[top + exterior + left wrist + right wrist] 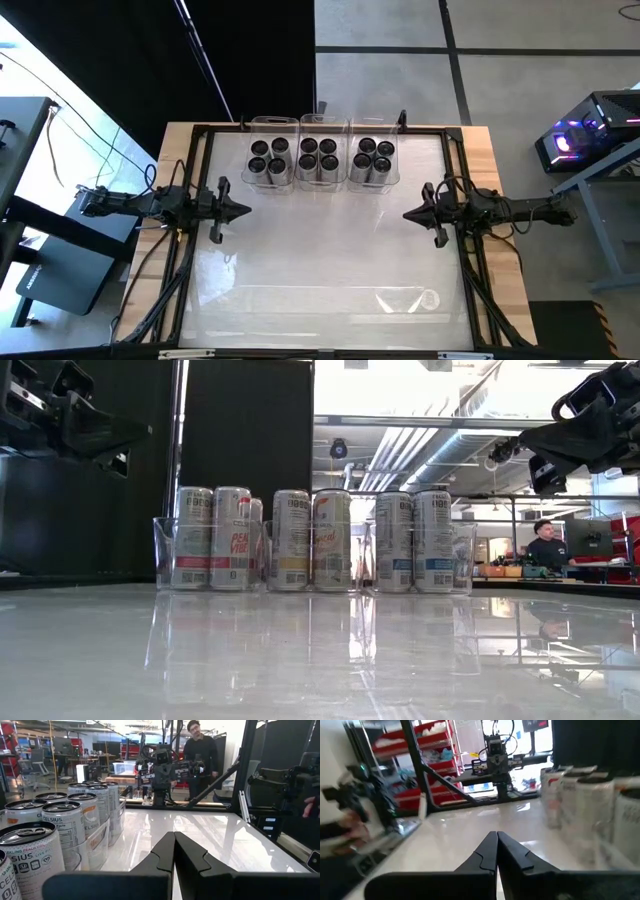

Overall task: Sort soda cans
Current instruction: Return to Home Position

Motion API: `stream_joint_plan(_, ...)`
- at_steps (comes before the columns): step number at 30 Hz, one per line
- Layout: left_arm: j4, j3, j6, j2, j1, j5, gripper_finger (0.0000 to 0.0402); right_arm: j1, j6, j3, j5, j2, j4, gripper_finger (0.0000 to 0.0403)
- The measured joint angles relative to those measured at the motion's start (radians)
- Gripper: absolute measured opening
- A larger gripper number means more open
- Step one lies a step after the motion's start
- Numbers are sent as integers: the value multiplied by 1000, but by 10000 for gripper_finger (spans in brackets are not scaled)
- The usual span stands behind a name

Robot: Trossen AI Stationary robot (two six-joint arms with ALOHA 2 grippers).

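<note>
high view: silver-grey cylindrical soda cans (323, 157) fill clear plastic bins (324, 120); wrist views show left tool (174, 835) clenched, right tool (497, 835) seemingly too.

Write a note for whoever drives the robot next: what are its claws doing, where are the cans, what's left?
Left gripper: shut, empty, above the left side of the table.
Right gripper: shut, empty, above its right side.
Soda cans: twelve, upright, four in each of three clear bins in a row at the far edge.
Done: no can shows outside a bin; labels look grouped by colour.
Left: probably only parking the arms.
</note>
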Motion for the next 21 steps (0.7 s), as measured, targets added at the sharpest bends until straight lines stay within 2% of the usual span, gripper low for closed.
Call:
stream_joint_plan(5,0,0,0,0,0,0,0,-1,-212,0,17,0,-1,0)
stream_joint_plan(9,0,0,0,0,0,0,0,-1,-314,0,17,0,-1,0)
stream_joint_plan(16,-1,0,159,1,0,0,0,-1,-289,0,17,0,-2,0)
stream_joint_plan(21,-1,0,146,1,0,0,0,-1,-286,0,17,0,-2,0)
